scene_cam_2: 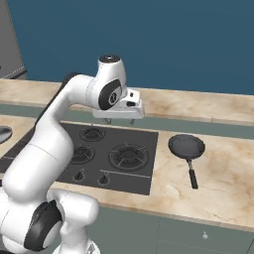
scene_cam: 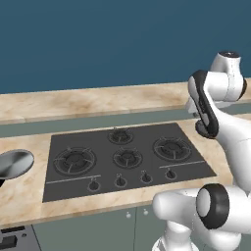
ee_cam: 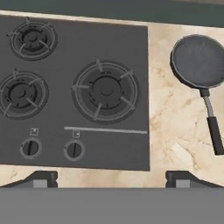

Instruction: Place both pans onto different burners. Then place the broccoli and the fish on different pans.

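A dark grey pan (scene_cam_2: 186, 146) with a straight black handle (scene_cam_2: 192, 177) lies on the marble counter, just right of the cooktop; it also appears as the pan (ee_cam: 199, 61) in the hand view. A shiny silver pan (scene_cam: 14, 163) sits on the counter left of the cooktop. The burners carry nothing, including the large right burner (ee_cam: 105, 92). My gripper (scene_cam_2: 119, 120) hangs open above the cooktop's right part, with its fingertips (ee_cam: 41, 178) wide apart and nothing between them. Broccoli and fish are out of view.
The dark cooktop (scene_cam: 59, 188) has several burners and a row of small knobs (scene_cam: 120, 182) along its front. A raised marble ledge (scene_cam: 73, 103) runs behind the counter under a blue wall. Bare counter (scene_cam_2: 228, 183) lies right of the dark pan.
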Available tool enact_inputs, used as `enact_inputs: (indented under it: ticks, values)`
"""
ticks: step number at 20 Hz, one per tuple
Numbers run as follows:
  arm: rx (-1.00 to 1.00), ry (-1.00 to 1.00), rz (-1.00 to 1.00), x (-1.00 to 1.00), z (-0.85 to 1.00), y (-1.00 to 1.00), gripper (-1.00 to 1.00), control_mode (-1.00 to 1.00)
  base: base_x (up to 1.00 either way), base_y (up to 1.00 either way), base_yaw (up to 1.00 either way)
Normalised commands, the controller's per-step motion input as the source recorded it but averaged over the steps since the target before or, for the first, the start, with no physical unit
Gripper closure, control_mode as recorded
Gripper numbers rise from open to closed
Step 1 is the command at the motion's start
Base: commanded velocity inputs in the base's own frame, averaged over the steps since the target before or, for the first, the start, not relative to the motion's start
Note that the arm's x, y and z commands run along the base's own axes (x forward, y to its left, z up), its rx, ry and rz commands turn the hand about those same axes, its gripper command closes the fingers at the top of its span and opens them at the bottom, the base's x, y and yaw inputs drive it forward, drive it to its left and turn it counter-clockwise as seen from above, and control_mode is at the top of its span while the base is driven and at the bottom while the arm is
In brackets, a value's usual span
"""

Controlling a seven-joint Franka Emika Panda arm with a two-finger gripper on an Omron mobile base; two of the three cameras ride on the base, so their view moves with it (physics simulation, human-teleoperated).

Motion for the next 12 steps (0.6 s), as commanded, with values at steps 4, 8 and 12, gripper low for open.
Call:
enact_inputs:
  ticks: [4, 8, 12]
  values:
    - [0.0, 0.11, -0.07, 0.0, 0.0, -0.81, -1.0, -1.0, 0.0, 0.0, 0.0]
    - [0.0, 0.12, -0.09, 0.0, -0.04, -0.81, -1.0, -1.0, 0.0, 0.0, 0.0]
    - [0.0, 0.1, -0.07, 0.0, -0.25, -0.79, -1.0, -1.0, 0.0, 0.0, 0.0]
